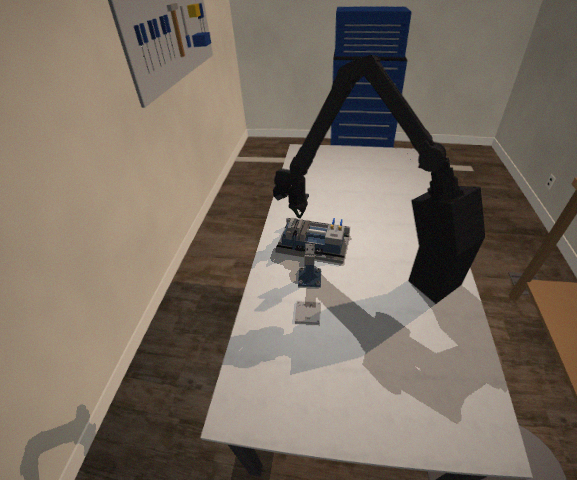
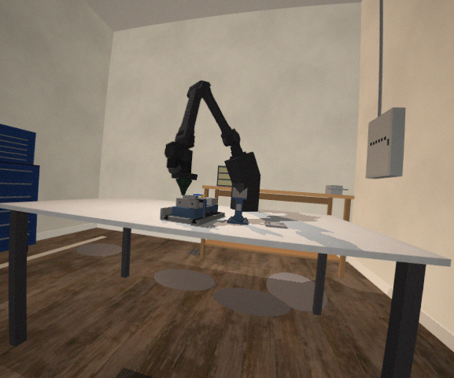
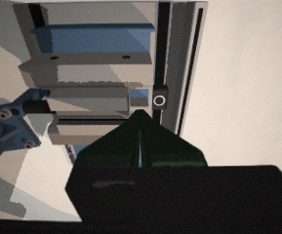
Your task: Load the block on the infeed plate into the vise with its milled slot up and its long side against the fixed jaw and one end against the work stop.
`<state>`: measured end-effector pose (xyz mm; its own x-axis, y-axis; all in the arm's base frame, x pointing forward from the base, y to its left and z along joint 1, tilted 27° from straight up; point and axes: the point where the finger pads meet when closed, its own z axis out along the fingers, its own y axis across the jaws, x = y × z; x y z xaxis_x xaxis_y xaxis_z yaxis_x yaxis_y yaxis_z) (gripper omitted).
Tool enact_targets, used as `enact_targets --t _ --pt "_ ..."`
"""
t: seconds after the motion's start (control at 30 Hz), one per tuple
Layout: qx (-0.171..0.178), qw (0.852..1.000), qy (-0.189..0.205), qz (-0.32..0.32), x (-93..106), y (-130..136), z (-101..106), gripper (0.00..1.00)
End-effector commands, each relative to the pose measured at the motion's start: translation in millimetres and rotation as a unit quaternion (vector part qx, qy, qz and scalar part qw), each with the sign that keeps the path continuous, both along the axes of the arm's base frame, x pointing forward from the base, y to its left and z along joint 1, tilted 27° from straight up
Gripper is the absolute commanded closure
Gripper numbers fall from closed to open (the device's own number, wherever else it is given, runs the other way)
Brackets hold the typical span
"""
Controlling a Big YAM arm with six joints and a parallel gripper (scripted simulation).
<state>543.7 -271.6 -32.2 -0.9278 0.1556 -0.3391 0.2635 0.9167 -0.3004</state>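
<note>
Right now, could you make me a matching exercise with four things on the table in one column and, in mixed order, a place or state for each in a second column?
Things:
1. gripper
2. vise
3. V-block
4. infeed plate

Places or states:
A. flat grey square, farthest from the vise in the top view
B. shut on nothing, pointing down over one end of the vise
C. blue stand between the vise and the grey square
D. blue and grey, under the gripper

Pairs: 1-B, 2-D, 3-C, 4-A
</note>
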Motion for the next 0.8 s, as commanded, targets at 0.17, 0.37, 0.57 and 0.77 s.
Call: enact_targets --t 0.17,0.37,0.57,0.77 --pt "0.0 1.0 -0.005 0.0 9.3 7.1 -7.9 1.0" --pt "0.0 1.0 -0.003 -0.001 7.2 7.5 -9.7 1.0" --pt "0.001 1.0 -0.002 0.001 7.7 11.9 -11.0 1.0" --pt "0.002 1.0 -0.001 -0.001 5.6 11.6 -12.6 1.0"
